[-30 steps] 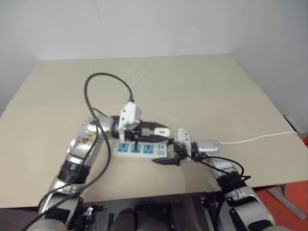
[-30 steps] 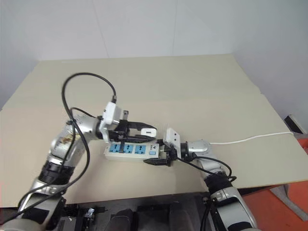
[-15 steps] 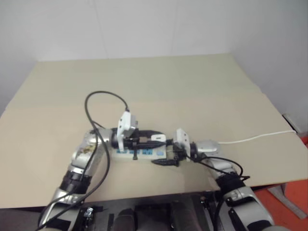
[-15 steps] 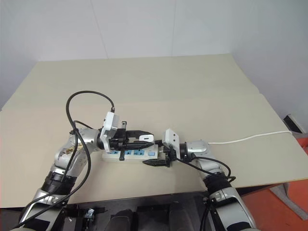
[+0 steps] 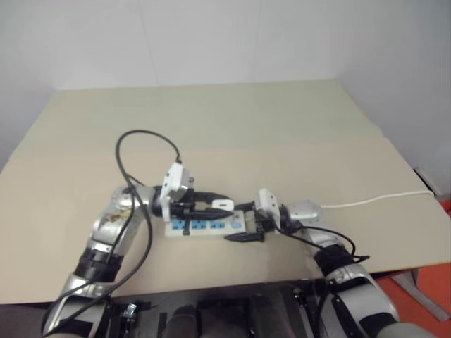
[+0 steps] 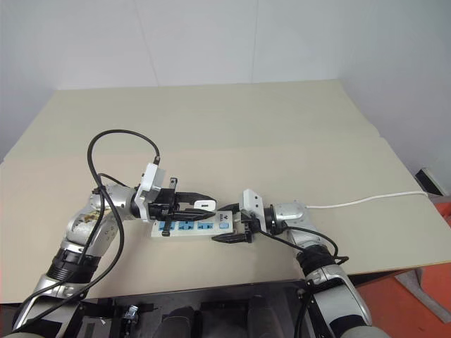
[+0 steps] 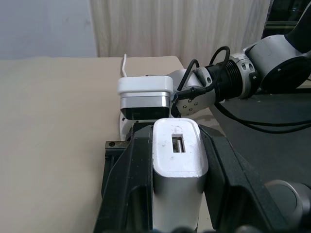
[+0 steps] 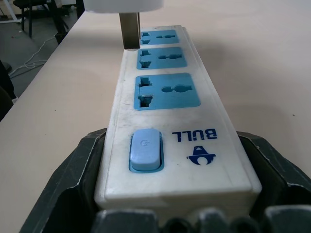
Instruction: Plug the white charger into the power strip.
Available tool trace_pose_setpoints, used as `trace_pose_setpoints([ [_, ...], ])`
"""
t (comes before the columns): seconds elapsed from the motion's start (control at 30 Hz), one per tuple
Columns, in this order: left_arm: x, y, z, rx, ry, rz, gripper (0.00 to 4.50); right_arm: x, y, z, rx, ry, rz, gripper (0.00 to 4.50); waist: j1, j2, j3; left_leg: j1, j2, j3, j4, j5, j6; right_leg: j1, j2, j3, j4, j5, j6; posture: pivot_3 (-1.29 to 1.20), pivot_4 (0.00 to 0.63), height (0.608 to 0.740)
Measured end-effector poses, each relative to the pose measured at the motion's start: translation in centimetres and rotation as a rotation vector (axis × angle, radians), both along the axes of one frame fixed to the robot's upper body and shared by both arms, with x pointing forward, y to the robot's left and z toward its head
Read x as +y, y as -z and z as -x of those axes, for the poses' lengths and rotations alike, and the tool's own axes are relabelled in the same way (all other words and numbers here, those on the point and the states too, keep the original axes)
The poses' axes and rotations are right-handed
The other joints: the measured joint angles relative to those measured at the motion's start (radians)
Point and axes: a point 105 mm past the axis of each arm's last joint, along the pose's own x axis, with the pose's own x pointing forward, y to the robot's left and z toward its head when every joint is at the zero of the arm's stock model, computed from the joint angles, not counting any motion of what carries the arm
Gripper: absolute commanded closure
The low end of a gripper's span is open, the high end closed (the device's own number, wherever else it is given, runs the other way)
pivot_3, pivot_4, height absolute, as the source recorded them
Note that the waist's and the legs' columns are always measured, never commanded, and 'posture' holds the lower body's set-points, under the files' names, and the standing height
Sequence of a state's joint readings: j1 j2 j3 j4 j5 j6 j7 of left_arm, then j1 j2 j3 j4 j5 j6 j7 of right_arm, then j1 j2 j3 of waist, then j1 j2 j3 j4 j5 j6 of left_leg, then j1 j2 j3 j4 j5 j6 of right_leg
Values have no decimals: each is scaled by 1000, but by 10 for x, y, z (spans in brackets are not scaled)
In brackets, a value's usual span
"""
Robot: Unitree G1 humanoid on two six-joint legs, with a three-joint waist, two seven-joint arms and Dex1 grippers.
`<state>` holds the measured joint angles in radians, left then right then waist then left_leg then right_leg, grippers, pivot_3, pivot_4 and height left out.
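Two tools clamped, left tool [image 7: 177, 194] on white charger [image 7: 177, 155], prongs hidden, right tool [image 8: 175, 189] on power strip [image 8: 165, 121].

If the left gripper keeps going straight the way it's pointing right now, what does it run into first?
Most likely the right gripper. The left gripper, shut on the white charger, points level along the power strip, and in its wrist view the right gripper's white housing sits directly ahead. Depth is hard to judge.
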<state>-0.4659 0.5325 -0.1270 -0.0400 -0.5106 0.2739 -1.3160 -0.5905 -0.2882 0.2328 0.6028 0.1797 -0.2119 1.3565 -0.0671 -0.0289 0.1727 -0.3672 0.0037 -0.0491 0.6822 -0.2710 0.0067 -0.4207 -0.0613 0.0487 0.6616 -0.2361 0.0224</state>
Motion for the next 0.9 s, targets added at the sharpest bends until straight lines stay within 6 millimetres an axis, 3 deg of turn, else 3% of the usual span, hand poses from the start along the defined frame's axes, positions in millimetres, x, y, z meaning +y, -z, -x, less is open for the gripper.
trace_pose_setpoints([
  [0.9, 13, 11, -2, 4, -26, -53, 3486, -1, 1, -1, 5, -3, 3, 1078, 1, 0, 0, 1, 0, 0, 0, 0, 0, 1, 0, 0, -1, 0, 0, 0, 150, 740],
])
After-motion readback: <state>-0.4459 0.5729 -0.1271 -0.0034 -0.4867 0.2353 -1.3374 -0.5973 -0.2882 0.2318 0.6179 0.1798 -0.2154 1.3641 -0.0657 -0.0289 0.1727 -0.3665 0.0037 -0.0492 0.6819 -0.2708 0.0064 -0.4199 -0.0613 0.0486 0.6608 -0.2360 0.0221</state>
